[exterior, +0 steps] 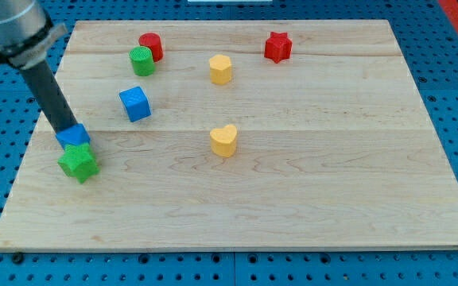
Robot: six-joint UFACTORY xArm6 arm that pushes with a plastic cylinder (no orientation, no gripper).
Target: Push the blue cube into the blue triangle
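The blue cube (135,103) sits on the wooden board (293,191) at the upper left. The blue triangle (74,136) lies lower and further left, touching the green star (79,162) just below it. My rod comes down from the view's top left, and my tip (64,130) rests at the blue triangle's upper left edge, partly covering it. The tip is about a block's width to the left of and below the blue cube.
A red cylinder (151,46) and a green cylinder (141,61) stand together at the top left. A yellow hexagon block (221,69) is at top centre, a red star (277,47) at top right, a yellow heart (224,140) in the middle.
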